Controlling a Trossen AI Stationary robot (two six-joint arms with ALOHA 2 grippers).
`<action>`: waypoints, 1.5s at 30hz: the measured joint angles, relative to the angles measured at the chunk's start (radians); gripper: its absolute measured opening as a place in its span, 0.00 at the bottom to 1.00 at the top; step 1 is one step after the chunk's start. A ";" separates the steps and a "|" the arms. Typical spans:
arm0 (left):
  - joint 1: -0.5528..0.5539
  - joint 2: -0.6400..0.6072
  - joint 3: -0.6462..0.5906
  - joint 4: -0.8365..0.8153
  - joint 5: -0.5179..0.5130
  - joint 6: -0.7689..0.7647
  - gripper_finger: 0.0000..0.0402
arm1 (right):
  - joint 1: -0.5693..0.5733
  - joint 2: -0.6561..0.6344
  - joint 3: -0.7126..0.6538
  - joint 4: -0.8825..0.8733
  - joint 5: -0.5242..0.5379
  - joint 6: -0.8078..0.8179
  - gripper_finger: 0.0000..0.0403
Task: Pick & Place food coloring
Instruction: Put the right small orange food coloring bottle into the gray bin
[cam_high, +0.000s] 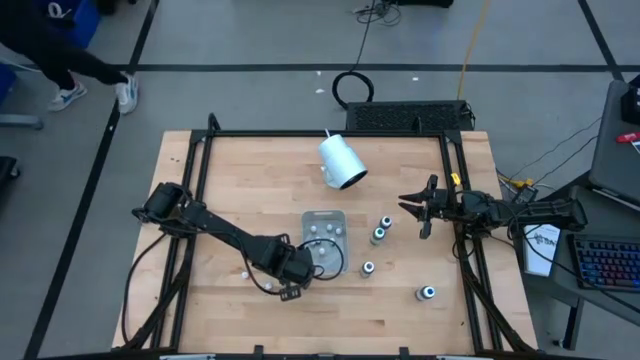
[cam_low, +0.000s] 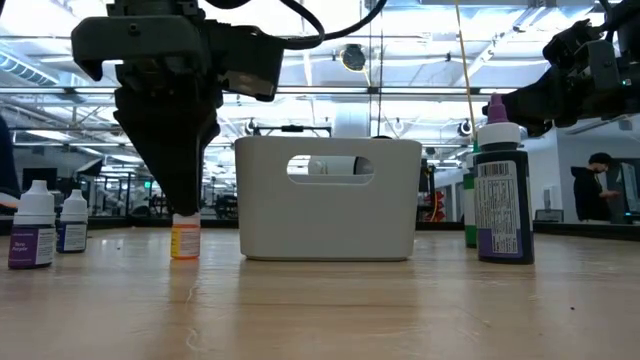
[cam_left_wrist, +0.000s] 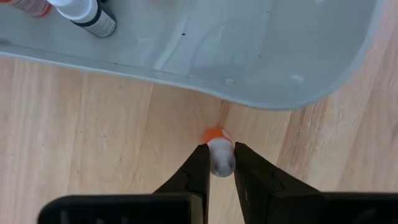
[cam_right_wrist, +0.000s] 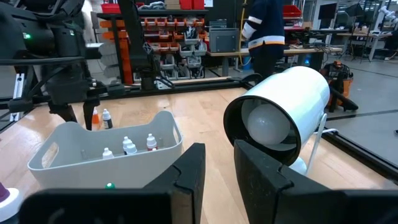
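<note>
A tiny orange food coloring bottle with a white cap stands upright on the wood table, just off the near left corner of the white tray. My left gripper points down over it and is shut on it. Several small bottles stand inside the tray. More bottles stand loose on the table to the tray's right and near the front. My right gripper waits level at the table's right side, part open, touching nothing. My left gripper pinches the orange bottle's white cap between its two fingers, at their free ends. The fingers come from above, pointing down. The bottle stands upright with its base on the table, close to the tray's outer wall.
A large white cylindrical lamp stands behind the tray. A taller dark bottle with a purple cap and two small bottles stand near the low camera. A black frame rail borders the table; a person stands beyond.
</note>
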 joint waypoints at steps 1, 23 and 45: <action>0.002 0.000 -0.001 0.000 0.002 -0.005 0.13 | 0.000 0.000 0.000 0.000 0.000 0.000 0.19; -0.011 -0.004 0.426 -0.488 -0.149 0.169 0.13 | 0.000 0.000 0.000 0.000 0.000 0.000 0.19; 0.154 0.135 0.464 -0.295 0.003 0.474 0.13 | 0.000 0.003 0.000 -0.002 0.000 0.000 0.19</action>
